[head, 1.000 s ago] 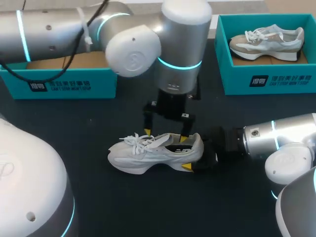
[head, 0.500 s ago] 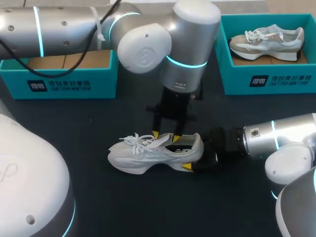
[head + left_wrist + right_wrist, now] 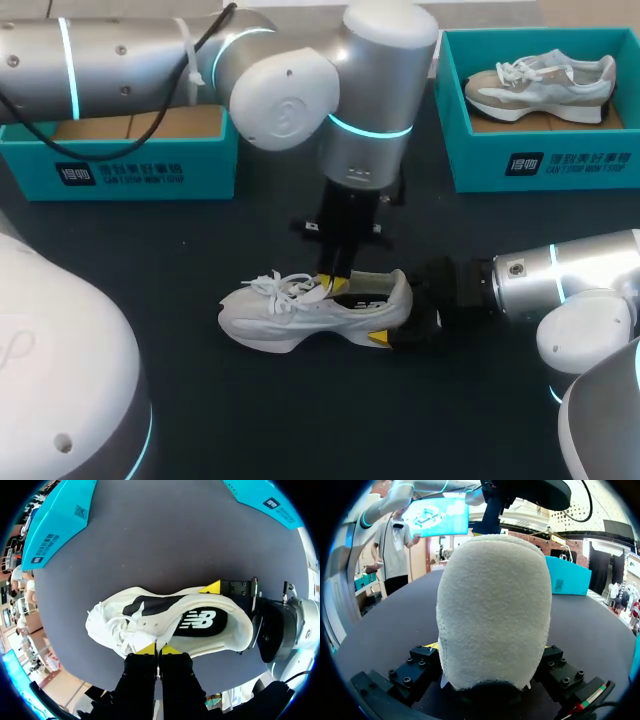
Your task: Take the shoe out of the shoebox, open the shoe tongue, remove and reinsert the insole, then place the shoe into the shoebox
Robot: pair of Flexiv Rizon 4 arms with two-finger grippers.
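dark tabletop (image 3: 300, 420) carries the white shoe (image 3: 300, 315) on its sole, out of the teal shoebox (image 3: 140, 170) behind it. left gripper (image 3: 330, 285) hangs over the shoe's mouth, fingers pinched almost together at the rim by the tongue; whether cloth sits between them, cannot tell. right gripper (image 3: 398, 315) clamps the heel from both sides. left wrist and head views show the black insole (image 3: 217, 625) inside; right wrist view shows only the heel. a second box (image 3: 545, 165) holds a beige shoe (image 3: 540, 80).
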